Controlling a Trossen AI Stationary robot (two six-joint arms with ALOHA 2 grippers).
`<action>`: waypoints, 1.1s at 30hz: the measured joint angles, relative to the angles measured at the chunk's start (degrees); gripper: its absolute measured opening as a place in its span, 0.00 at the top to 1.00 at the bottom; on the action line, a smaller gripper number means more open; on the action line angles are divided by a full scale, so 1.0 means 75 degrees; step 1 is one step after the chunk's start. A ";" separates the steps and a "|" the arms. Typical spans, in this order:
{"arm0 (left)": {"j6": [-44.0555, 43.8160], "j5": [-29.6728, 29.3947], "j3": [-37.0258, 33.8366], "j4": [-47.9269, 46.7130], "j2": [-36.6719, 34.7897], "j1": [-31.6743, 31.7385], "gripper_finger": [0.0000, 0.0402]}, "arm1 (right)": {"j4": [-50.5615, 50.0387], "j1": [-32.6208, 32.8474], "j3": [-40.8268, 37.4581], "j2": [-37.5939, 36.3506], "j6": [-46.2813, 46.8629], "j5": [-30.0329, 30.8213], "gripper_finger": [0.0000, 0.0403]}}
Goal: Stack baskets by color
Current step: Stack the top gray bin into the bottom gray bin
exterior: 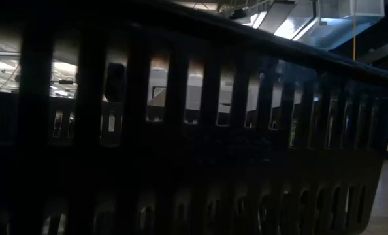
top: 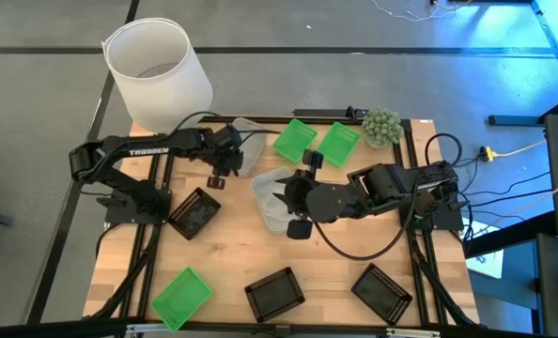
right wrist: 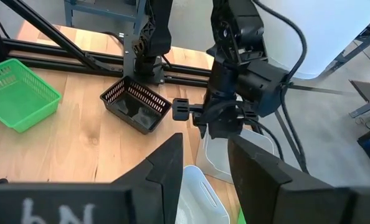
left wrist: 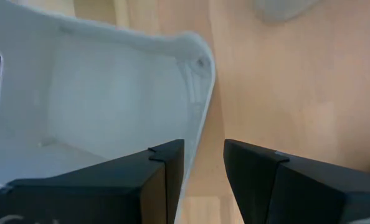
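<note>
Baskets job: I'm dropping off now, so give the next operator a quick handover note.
Left gripper: open, astride the wall of a grey-white basket, back centre.
Right gripper: over another grey-white basket, mid-table.
Green baskets: two side by side at the back, one front left.
Black baskets: left, front centre, front right, apart.
Done: no stack seen. Left: all three colours.

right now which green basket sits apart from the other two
The green basket at the table's front left corner; the other two lie side by side at the back.
</note>
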 joint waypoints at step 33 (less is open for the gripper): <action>-0.0305 -0.0987 -0.0242 0.0911 0.1638 0.0000 0.98 | -0.0004 0.0000 0.0000 0.0000 -0.0406 0.0003 0.68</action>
